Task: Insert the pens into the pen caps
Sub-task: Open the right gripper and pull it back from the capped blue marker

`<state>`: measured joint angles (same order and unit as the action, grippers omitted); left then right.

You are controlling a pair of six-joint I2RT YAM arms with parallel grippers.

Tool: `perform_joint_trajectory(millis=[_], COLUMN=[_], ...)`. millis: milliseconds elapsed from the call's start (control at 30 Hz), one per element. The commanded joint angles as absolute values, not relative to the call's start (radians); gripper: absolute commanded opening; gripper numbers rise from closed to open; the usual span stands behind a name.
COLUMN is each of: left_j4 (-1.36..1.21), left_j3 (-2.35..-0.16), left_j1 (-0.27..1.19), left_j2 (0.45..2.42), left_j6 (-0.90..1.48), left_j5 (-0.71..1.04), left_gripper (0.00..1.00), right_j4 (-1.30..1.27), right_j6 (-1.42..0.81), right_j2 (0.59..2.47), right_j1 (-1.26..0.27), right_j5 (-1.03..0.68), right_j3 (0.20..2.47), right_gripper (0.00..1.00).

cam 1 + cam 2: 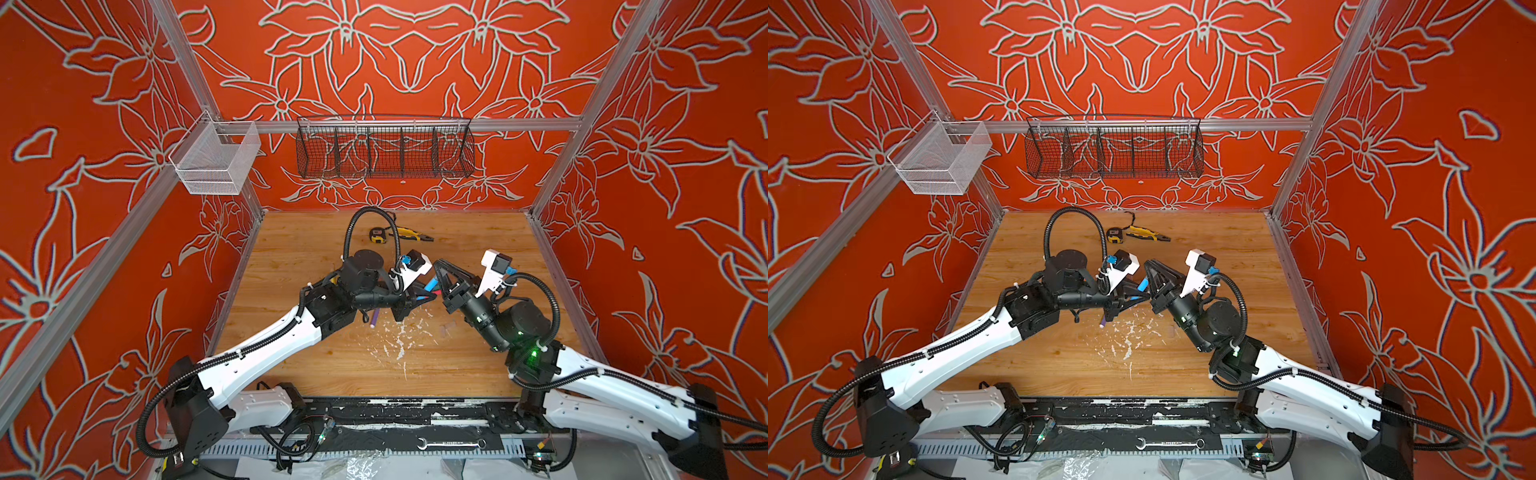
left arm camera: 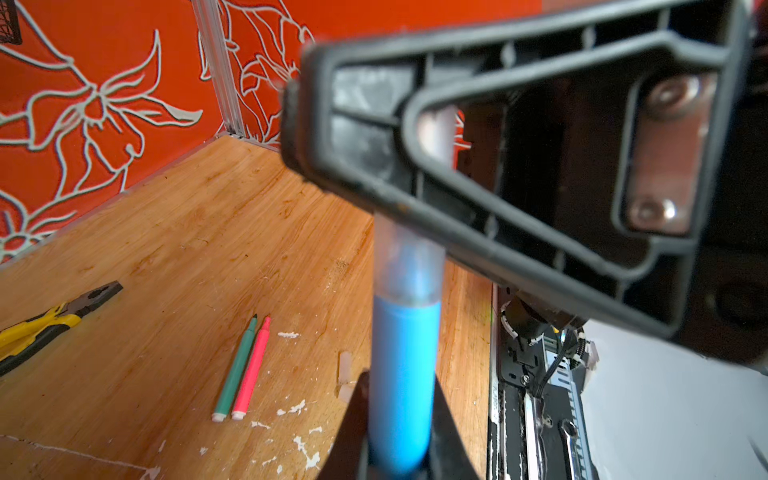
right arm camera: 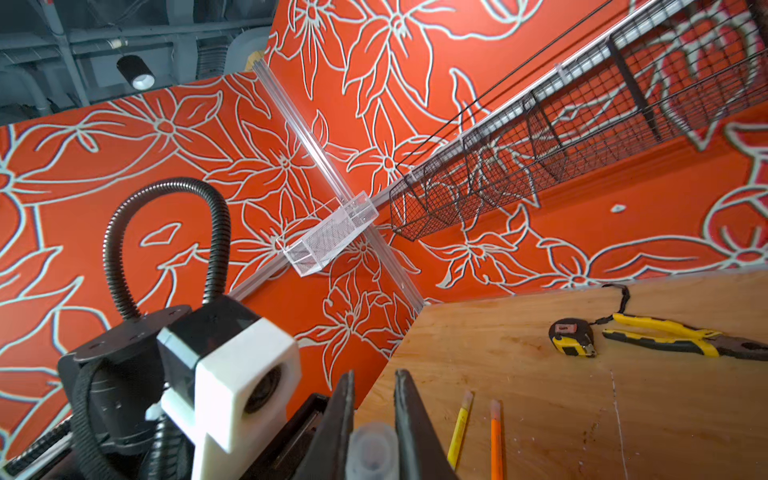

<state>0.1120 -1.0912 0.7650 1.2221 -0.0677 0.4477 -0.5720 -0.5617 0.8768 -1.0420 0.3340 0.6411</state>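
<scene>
My left gripper (image 2: 400, 386) (image 1: 417, 297) is shut on the blue pen (image 2: 405, 374) (image 1: 432, 284), held above the table's middle. The pen's tip sits inside a clear pen cap (image 2: 409, 257) (image 3: 372, 453), which my right gripper (image 3: 374, 374) (image 1: 438, 268) is shut on, deep between its jaws. The two grippers meet tip to tip. On the wood lie a green pen (image 2: 237, 370) beside a pink-red pen (image 2: 253, 365), a yellow pen (image 3: 459, 432) beside an orange pen (image 3: 495, 440), and a purple pen (image 1: 374, 320) under the left wrist. Two loose caps (image 2: 345, 365) lie near the left gripper.
Yellow-and-black pliers (image 1: 411, 235) and a tape measure (image 1: 378, 235) lie at the back of the table. White flecks (image 1: 399, 340) mark the wood in front. A black wire basket (image 1: 384, 151) and a white mesh basket (image 1: 216, 160) hang on the walls.
</scene>
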Motion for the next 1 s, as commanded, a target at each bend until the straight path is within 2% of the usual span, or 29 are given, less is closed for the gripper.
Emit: perform_joint_trajectory(millis=[0,133,333,400,567,767,900,967], left_j4=[-0.333,-0.331,-0.286,-0.234,-0.107,0.106,0.117,0.122], left_j3=[-1.218,-1.23,-1.149,-1.081,-0.883,-0.684,-0.567,-0.537], left_j1=[0.675,0.645,0.629,0.629,0.63,0.629,0.63,0.629], left_j2=[1.23,1.22,1.155,1.117,1.002,0.845,0.824,0.845], left_j6=[0.011,0.05,0.042,0.041,0.101,0.291,0.36,0.393], left_j5=[0.143,0.119,0.214,0.254,0.248,-0.052,-0.081,-0.107], left_gripper=[0.0,0.0,0.0,0.0,0.0,0.0,0.0,0.0], right_j4=[-0.349,-0.356,-0.251,-0.164,0.005,0.152,0.134,0.08], right_j6=[-0.604,-0.592,-0.559,-0.549,-0.489,-0.337,-0.197,-0.141], right_j2=[0.915,0.881,0.791,0.749,0.653,0.566,0.522,0.498], right_j1=[-1.18,-1.188,-1.188,-1.189,-1.187,-1.184,-1.156,-1.112], right_j5=[0.056,0.072,0.173,0.251,0.414,0.693,0.93,0.97], right_j3=[0.568,0.543,0.547,0.56,0.602,0.643,0.597,0.544], right_gripper=[0.0,0.0,0.0,0.17,0.44,0.62,0.73,0.76])
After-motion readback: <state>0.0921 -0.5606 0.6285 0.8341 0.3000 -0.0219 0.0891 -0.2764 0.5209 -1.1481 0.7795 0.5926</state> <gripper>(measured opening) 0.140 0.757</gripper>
